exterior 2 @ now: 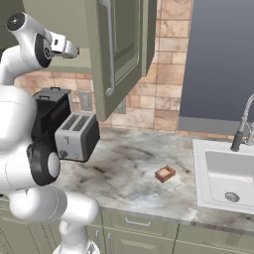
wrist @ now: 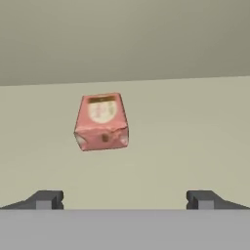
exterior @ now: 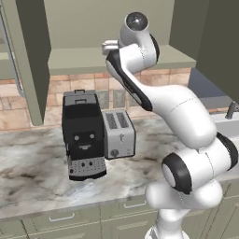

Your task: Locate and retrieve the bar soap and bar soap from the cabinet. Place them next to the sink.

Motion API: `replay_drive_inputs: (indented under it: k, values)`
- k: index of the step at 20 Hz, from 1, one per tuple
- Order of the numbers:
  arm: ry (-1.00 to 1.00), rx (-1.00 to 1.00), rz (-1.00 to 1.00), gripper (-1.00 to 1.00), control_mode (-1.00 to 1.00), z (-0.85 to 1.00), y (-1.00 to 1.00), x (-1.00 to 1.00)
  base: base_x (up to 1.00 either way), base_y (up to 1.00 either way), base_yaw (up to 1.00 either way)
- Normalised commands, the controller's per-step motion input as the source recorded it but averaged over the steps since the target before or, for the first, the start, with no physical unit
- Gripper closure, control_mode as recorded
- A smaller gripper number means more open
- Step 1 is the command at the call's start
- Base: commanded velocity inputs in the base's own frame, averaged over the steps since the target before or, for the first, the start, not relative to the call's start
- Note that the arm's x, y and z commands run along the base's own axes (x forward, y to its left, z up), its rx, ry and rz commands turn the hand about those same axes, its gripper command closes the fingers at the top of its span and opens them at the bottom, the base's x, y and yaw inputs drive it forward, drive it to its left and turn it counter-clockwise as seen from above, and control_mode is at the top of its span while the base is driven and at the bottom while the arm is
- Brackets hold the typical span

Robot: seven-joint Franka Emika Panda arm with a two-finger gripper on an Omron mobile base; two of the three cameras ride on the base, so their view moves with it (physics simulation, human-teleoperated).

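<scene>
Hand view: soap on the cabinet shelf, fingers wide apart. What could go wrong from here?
1. The bar soap sits left of the midline of the open gripper; a straight advance might clip it and push it deeper.
2. The open cabinet door hangs beside the arm; a wide swing on retreat could hit it.
3. The other bar soap already lies on the counter near the sink; a careless placement may knock it.
</scene>
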Motion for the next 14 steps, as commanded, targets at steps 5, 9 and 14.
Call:
replay_drive_inputs:
  k: [5,9,14]
  values:
    - [0.09,0.0,0.0,-1.0,-1.0,0.0,0.11,0.41,0.0,0.0,0.0]
    - [0.05,0.0,0.0,-1.0,-1.0,-0.02,0.04,0.43,0.0,0.0,0.0]
    - [0.02,0.0,0.0,-1.0,-1.0,-0.05,0.0,0.39,0.0,0.0,0.0]
